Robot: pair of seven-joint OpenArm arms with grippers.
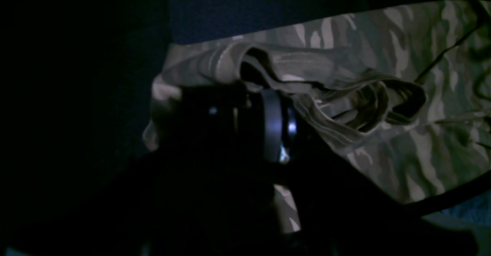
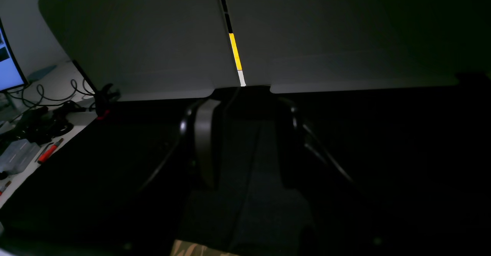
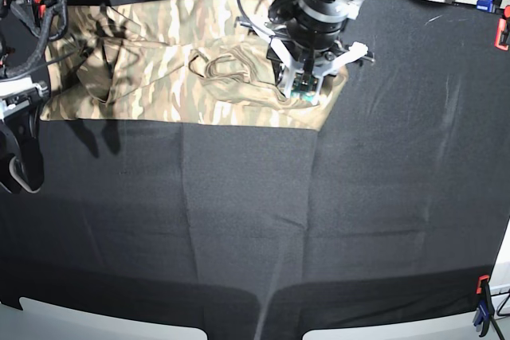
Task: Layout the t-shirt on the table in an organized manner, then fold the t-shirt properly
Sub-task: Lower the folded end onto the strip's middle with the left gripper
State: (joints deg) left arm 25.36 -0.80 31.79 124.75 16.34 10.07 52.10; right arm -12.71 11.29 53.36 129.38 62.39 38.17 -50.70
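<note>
The t-shirt (image 3: 159,77) lies bunched at the far left part of the tabletop (image 3: 335,220). The left claw (image 1: 264,91) is down on its crumpled right edge; its jaws are nearly closed, but whether they are moving, and which way, I cannot tell, the view is too dark. The right claw (image 2: 245,148) stands apart, empty, above black cloth. For a good grasp, take only the top layer before pulling outward. No readable writing shows.
</note>
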